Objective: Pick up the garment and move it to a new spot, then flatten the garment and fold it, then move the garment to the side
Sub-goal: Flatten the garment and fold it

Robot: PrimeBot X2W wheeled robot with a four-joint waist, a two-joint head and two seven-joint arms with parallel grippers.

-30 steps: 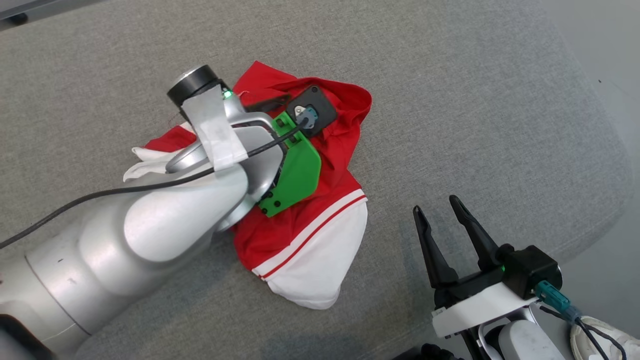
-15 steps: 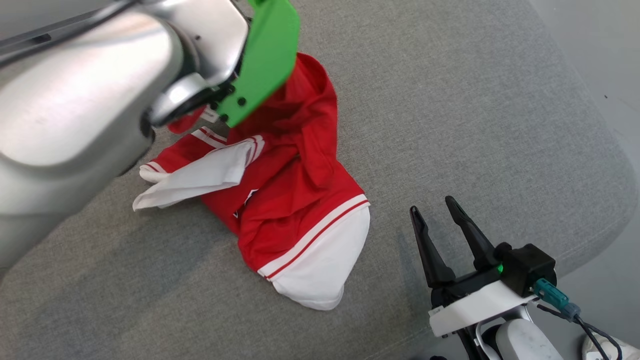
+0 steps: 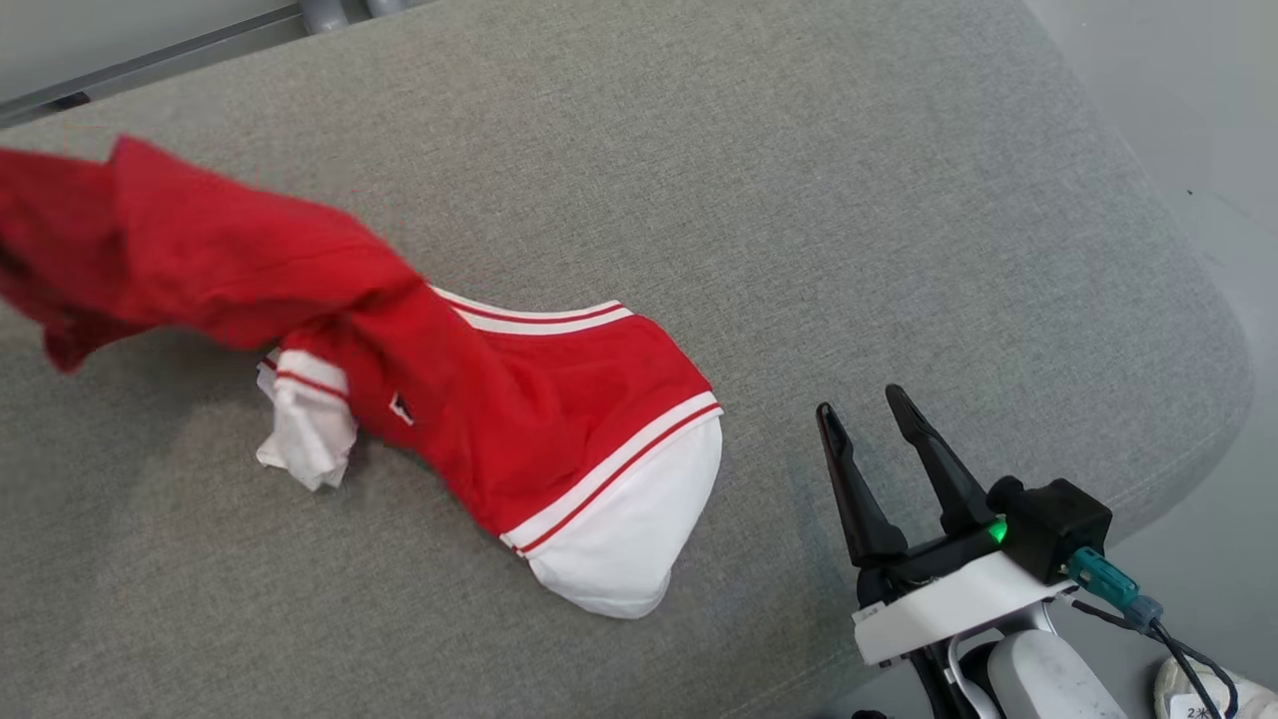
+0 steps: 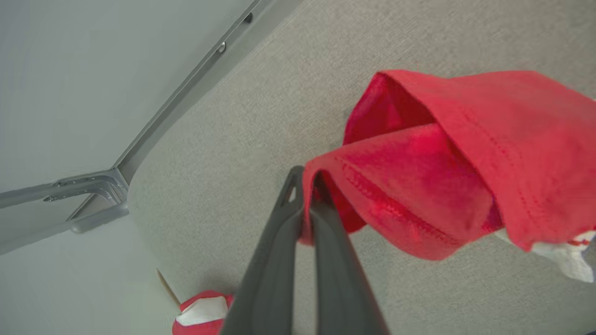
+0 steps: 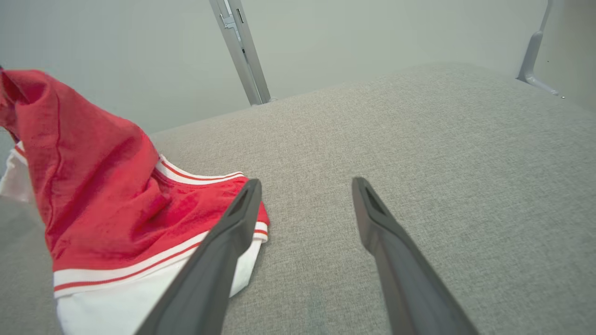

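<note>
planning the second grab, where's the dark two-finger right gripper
Head view, lower right: the right gripper, open, over the grey cushion, just right of the red-and-white garment's white end.

Grey fabric cushion, pale floor beside, metal rails beyond

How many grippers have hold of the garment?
1. The left gripper is shut on a raised red edge of the garment; the right gripper stands open beside it, holding nothing.
</note>
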